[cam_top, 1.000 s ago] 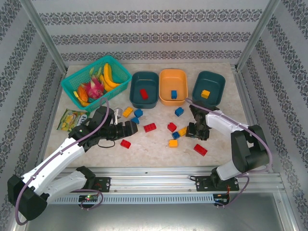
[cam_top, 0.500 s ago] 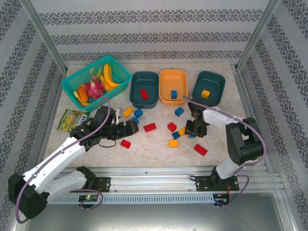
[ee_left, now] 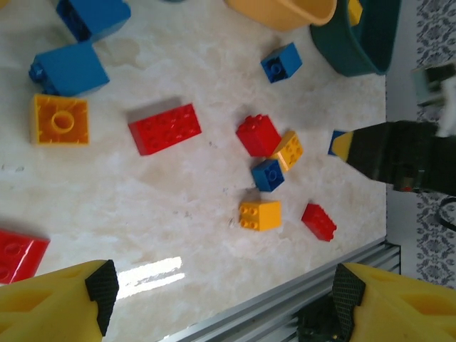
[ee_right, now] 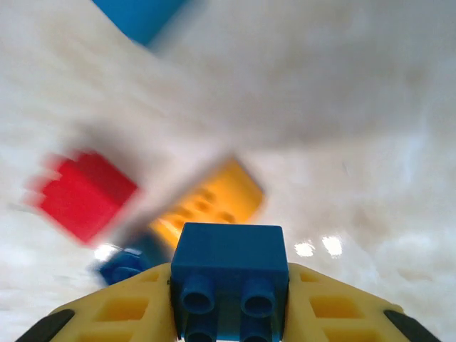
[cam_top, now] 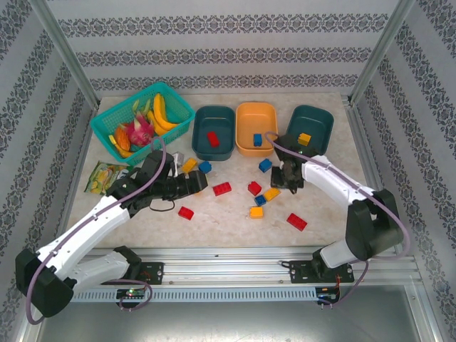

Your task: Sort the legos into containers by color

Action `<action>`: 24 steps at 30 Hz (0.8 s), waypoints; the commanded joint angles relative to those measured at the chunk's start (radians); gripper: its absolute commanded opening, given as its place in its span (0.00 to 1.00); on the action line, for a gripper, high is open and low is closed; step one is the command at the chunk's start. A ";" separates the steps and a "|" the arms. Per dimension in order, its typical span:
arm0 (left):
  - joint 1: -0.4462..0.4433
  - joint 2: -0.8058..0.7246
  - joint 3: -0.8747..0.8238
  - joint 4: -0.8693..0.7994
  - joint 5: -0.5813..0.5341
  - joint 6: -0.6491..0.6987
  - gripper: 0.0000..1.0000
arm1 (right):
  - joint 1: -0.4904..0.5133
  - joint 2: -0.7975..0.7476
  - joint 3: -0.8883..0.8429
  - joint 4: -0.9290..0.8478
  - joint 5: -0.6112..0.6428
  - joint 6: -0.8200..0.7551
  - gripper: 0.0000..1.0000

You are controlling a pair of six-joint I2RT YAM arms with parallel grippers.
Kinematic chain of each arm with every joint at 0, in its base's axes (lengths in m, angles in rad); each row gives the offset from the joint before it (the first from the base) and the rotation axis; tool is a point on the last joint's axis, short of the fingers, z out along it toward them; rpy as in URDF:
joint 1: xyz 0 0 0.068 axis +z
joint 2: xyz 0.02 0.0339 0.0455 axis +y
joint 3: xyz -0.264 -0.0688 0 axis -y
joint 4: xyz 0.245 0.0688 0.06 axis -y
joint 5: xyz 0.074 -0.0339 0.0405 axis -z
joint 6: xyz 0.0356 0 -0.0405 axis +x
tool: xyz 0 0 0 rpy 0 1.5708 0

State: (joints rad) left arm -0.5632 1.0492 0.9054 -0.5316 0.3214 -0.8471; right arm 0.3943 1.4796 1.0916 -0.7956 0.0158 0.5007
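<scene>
two arms at a sorting table: the right gripper (cam_top: 288, 178) hangs over the table (cam_top: 142, 214) just in front of the tubs, jaws closed on a blue brick (ee_right: 229, 274) — its studs face the wrist camera, the marble top a blur behind it. the left gripper (ee_left: 224, 299) hovers over the table's left half, jaws wide apart and holding nothing, with a long red brick (cam_top: 221, 189) just beside its tips.

along the far edge we see three tubs in a row. the left tub (cam_top: 198, 132), dark teal, holds a red lego (cam_top: 212, 139). the orange tub (cam_top: 242, 117), right beside it, holds a blue lego (cam_top: 257, 140). the right tub (cam_top: 322, 122), also teal and set a little apart, holds a yellow lego (cam_top: 304, 139).

the other legos lie loose on the marble — a red cube (cam_top: 254, 188), a yellow cube (cam_top: 271, 194) and a small blue cube (cam_top: 260, 200) bunched just left of the right gripper, a yellow block (cam_top: 256, 211) nearer us, a red block (cam_top: 297, 221) by the right arm, a red slab (cam_top: 186, 212) on the near side of the left arm. a blue block (cam_top: 265, 165) sits between the orange tub and the right gripper. a basket (cam_top: 171, 133) of toy fruit stands at far left.
</scene>
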 commanded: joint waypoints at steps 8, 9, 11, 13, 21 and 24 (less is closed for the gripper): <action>0.139 0.271 0.277 0.035 0.016 0.012 0.81 | -0.013 0.407 0.551 -0.052 0.030 -0.032 0.24; 0.151 0.293 0.304 0.031 0.020 0.022 0.81 | -0.012 0.448 0.599 -0.061 0.019 -0.034 0.24; 0.173 0.342 0.354 0.021 0.021 0.042 0.81 | -0.009 0.544 0.697 -0.073 -0.010 -0.041 0.24; 0.189 0.379 0.382 0.021 0.023 0.052 0.81 | -0.007 0.631 0.785 -0.095 -0.038 -0.037 0.24; 0.224 0.437 0.404 0.027 0.027 0.048 0.81 | -0.027 0.828 0.946 -0.135 -0.098 0.024 0.28; 0.226 0.439 0.403 -0.006 0.012 0.044 0.81 | -0.040 0.860 0.957 -0.132 -0.120 0.040 0.32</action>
State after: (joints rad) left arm -0.3492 1.4860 1.2816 -0.5152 0.3397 -0.8196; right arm 0.3748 2.3104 2.0113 -0.8928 -0.0677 0.5083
